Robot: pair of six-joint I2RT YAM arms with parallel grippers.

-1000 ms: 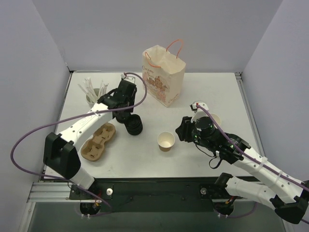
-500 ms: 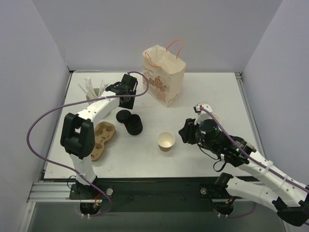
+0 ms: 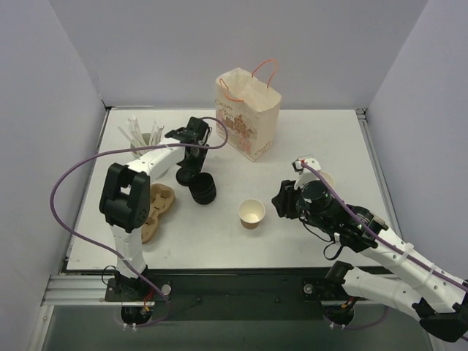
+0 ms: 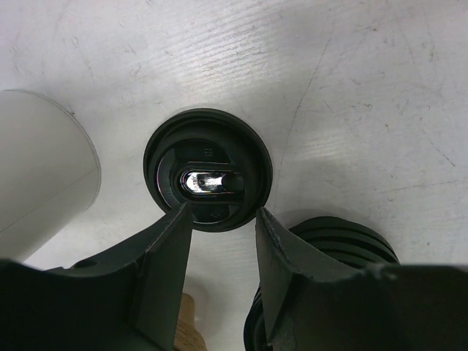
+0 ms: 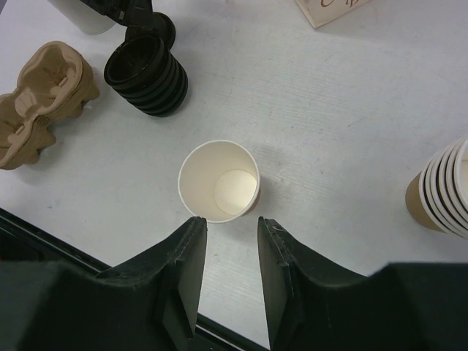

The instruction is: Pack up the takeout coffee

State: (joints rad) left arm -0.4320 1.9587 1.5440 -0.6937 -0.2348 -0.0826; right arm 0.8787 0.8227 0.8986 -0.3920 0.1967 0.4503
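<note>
White table (image 3: 329, 139): walls close on the left, rear and right. Bare surface runs from the bag to the right edge, and there is a bare strip along the near edge.

Cream paper bag with orange handles (image 3: 248, 117): upright at rear centre, mouth open.

Brown moulded-pulp cup carrier (image 5: 40, 102): near the left edge, well apart from the cup.

Stack of black plastic lids (image 5: 146, 73): between the carrier and the cup. Stack of lidless brown paper cups (image 5: 442, 190): near the right edge.

Small brown kraft-paper cup (image 5: 219, 181): upright at table centre, lidless, white inside, free space all round it.

Single round black plastic lid (image 4: 208, 168): flat on the table just beside the lid stack, with a white cylindrical container (image 4: 36, 168) close by. Contact with the stack cannot be told.

Left gripper (image 4: 223, 212): released, jaws apart above the lid's near rim and grasping nothing.

Right gripper (image 5: 232, 223): released, jaws apart over bare table just short of the cup.
</note>
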